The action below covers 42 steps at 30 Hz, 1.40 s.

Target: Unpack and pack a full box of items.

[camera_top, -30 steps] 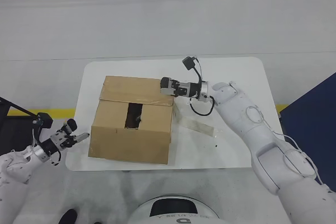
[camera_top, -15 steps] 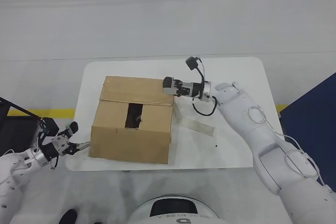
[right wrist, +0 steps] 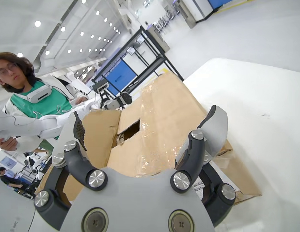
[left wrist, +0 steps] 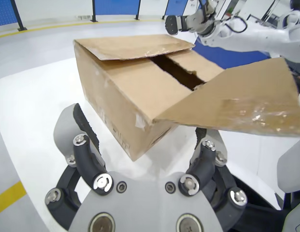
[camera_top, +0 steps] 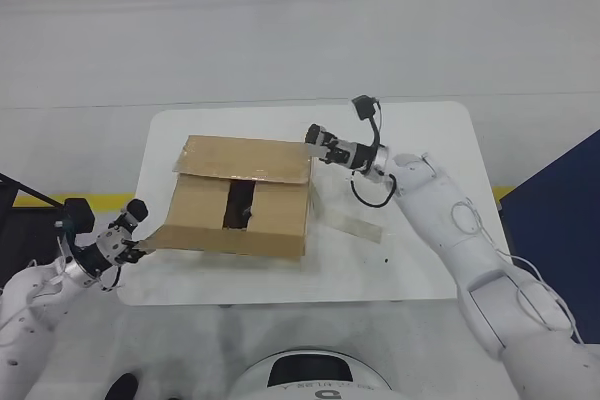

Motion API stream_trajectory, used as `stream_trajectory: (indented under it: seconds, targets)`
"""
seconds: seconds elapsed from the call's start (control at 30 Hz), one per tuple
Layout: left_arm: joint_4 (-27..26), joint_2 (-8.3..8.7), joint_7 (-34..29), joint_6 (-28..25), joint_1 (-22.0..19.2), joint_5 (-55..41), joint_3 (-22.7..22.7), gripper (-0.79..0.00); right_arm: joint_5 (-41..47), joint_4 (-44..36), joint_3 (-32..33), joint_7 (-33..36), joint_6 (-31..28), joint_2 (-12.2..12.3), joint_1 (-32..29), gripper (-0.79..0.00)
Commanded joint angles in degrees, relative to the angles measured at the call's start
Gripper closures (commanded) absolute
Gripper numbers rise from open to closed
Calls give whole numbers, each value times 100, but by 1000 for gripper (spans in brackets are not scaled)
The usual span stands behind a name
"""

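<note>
The box sits in the middle of the table. Its near outer flap has just swung up. The near flap now juts out over my left pincer, and the far flap tilts up at my right pincer. Both pincers are spread and grip nothing. The inner flaps are still down with a gap between them, so I judge the near flap needs folding down over them next.

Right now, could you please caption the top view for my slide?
Left gripper and right gripper, open, beside the cardboard box with a raised flap.
</note>
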Motion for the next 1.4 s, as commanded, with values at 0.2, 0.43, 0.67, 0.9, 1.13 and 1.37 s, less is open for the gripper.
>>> stream_trajectory:
  seconds: [0.2, 0.43, 0.67, 0.9, 1.13, 1.37]
  targets:
    - [-52, 27, -1386, 627, -584, -1681, 450, -785, -317, -726, 590, -422, 0, 238, -611, -785]
    - [-157, -50, -1986, 1753, -1116, -2230, 606, -785, -605, -1207, 947, -691, 0, 403, -1070, -785]
    - [-114, -135, -2218, 2520, -1619, -1541, 853, -785, -838, -1454, 1097, -882, 0, 514, -1343, -785]
    - [208, -254, -2236, 2638, -1975, -1166, 1256, -785, -1140, -1488, 1091, -1086, 0, 580, -1449, -785]
    - [595, -378, -2105, 2817, -2278, -1203, 1491, -785, -1562, -1361, 994, -1318, 0, 592, -1404, -785]
    - [753, -447, -2160, 2819, -2350, -1304, 1556, -785, -1562, -1361, 994, -1318, 0, 592, -1404, -785]
